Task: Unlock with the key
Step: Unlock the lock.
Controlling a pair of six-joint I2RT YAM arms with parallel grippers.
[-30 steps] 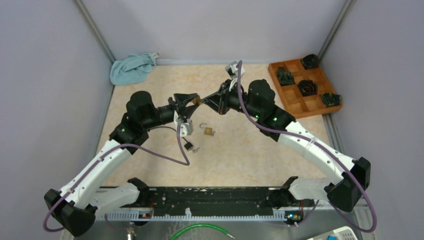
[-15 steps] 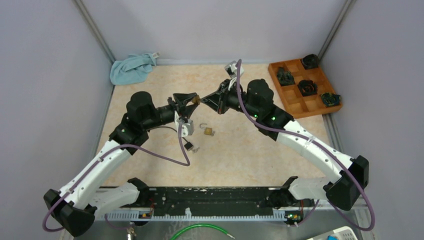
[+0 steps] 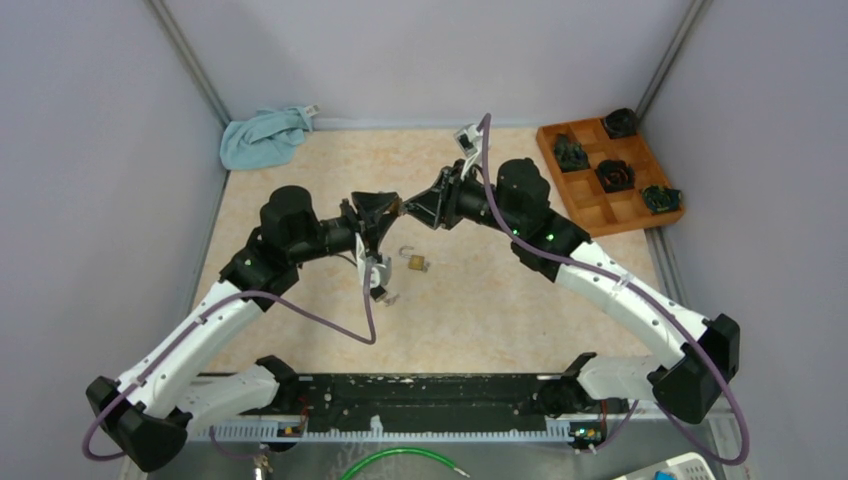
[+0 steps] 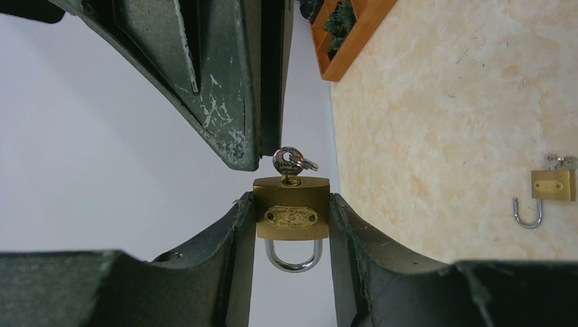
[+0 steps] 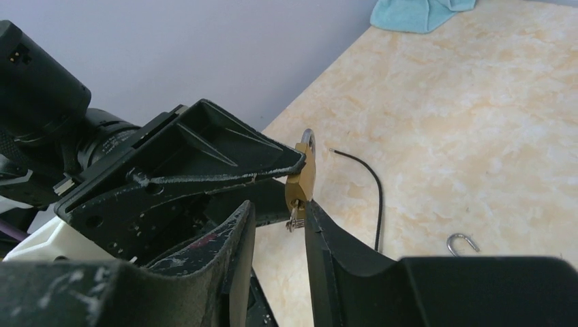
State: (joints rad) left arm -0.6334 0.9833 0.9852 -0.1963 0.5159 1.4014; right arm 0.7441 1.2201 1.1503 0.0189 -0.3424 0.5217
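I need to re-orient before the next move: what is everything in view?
table: one, beige marbled
held padlock: one, brass, mid-air, shackle closed
key: one, silver, in held padlock's keyhole
second padlock: one, brass, on table, shackle open
cloth: one, light blue, far-left corner
tray: one, orange wood, far right
dark objects: four, in tray compartments
left gripper: black, shut on held padlock
right gripper: black, open around key

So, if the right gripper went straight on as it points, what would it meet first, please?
The key, sticking out of the padlock that the left gripper clamps, just ahead of the open right gripper; whether they touch is unclear.
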